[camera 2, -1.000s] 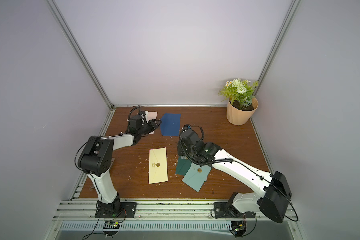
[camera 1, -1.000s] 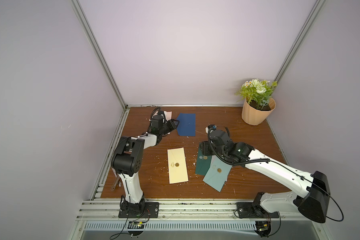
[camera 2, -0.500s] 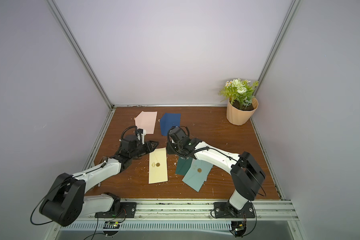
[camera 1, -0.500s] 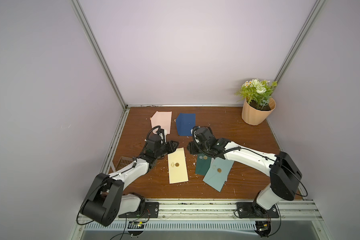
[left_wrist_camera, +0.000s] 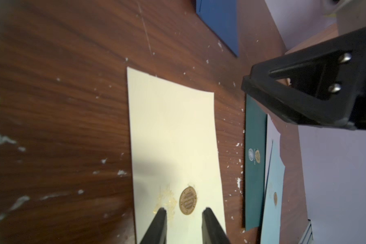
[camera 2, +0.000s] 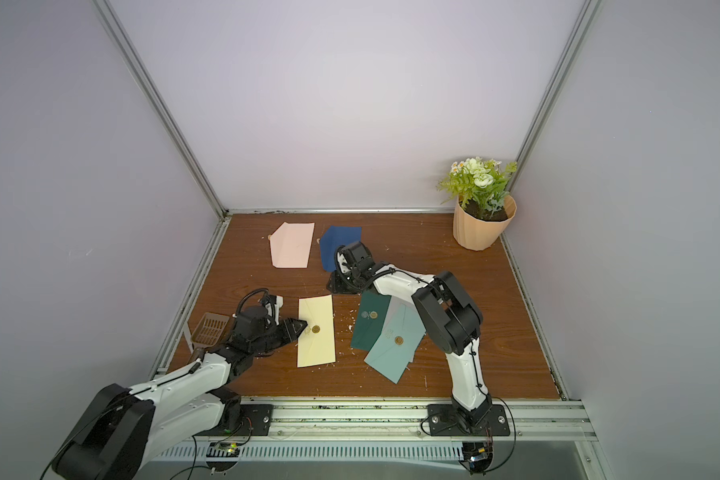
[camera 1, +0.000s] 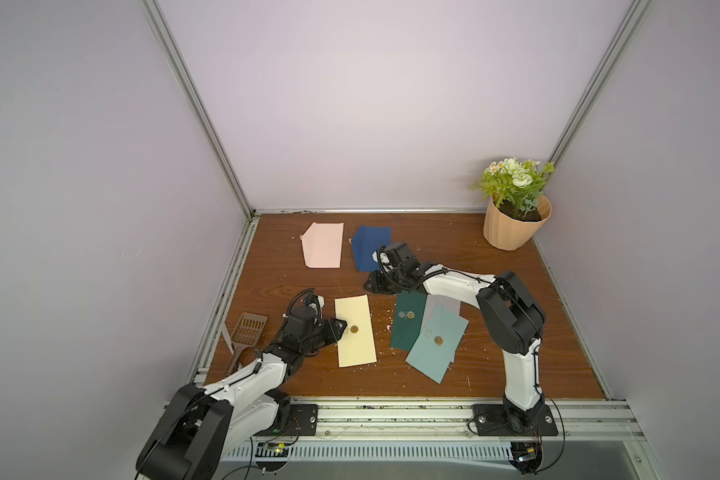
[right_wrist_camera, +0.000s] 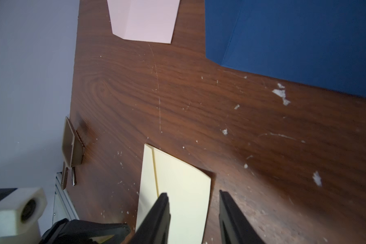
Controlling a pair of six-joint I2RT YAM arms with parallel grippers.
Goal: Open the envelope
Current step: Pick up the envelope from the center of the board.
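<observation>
Now the cream paper envelope with a round gold seal lies closed on the brown wooden tabletop. The left fingers stand parted and empty, tips either side of that seal. The right fingers, likewise parted, hover by the envelope's far end.

Near centre: cream env., gold seal w/ lined centre. Right: dk green env., lt teal env.. Far: pink env., navy env.. Surface red-brown wood grain, white flecks. Pot peach; scoop brown.
</observation>
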